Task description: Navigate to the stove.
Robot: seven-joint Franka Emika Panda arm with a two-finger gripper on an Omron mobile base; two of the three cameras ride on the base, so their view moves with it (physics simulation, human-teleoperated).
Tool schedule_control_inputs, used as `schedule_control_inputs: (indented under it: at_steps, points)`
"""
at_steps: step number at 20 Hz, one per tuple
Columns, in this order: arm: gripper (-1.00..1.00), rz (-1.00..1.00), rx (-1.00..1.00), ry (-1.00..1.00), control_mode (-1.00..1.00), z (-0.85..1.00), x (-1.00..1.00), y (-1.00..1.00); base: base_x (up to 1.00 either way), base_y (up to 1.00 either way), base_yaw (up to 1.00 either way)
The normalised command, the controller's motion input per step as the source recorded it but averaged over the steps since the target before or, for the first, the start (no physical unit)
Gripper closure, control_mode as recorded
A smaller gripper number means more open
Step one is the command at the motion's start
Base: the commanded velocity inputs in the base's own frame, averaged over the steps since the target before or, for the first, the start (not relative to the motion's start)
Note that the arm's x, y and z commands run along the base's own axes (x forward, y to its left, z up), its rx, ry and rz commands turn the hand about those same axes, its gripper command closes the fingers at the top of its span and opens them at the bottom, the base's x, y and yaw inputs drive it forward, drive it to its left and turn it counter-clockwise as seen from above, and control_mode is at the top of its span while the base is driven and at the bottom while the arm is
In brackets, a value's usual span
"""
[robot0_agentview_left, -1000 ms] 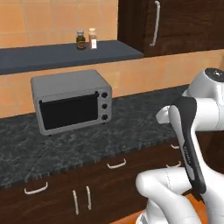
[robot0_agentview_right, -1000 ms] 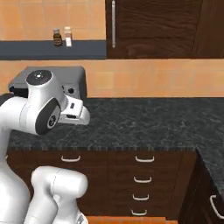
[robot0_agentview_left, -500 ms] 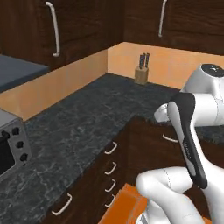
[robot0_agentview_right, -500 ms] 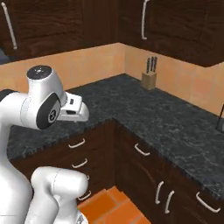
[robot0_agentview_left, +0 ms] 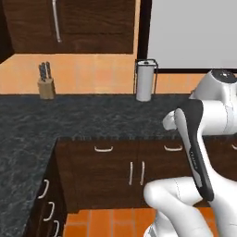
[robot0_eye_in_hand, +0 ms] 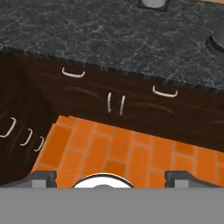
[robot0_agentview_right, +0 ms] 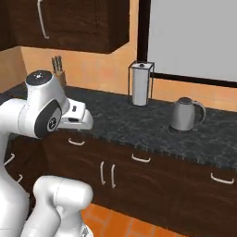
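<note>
One kettle point(robot0_agentview_right: 186, 115) in the right base view, knife block point(robot0_agentview_left: 46, 81) clearer left; pincer point(robot0_eye_in_hand: 109, 177) wide apart, empty.

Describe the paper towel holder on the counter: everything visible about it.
The paper towel holder is a thin dark wire frame, holding a white roll upright. It stands on the dark speckled counter near the orange back wall, below the edge of a pale window. A grey kettle stands apart on one side of it, a knife block far off on the other. Nothing touches it but the counter.
</note>
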Motion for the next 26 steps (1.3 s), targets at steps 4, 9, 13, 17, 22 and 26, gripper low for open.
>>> schedule_control_inputs:
  at_steps: [4,9,13,17,22,26]
  points:
    - [-1.00,0.00,0.00,0.00,1.00,0.00,0.00,0.00,0.00,-1.00,-0.67]
    - [-1.00,0.00,0.00,0.00,1.00,0.00,0.00,0.00,0.00,-0.75,-0.78]
    - [-1.00,0.00,0.00,0.00,1.00,0.00,0.00,0.00,0.00,-0.25,-0.94]
    - [-1.00,0.00,0.00,0.00,1.00,0.00,0.00,0.00,0.00,0.00,-1.00]
    - [-1.00,0.00,0.00,0.00,1.00,0.00,0.00,0.00,0.77,-0.51,-0.30]
    - [-1.00,0.00,0.00,0.00,1.00,0.00,0.00,0.00,1.00,-0.89,0.15]
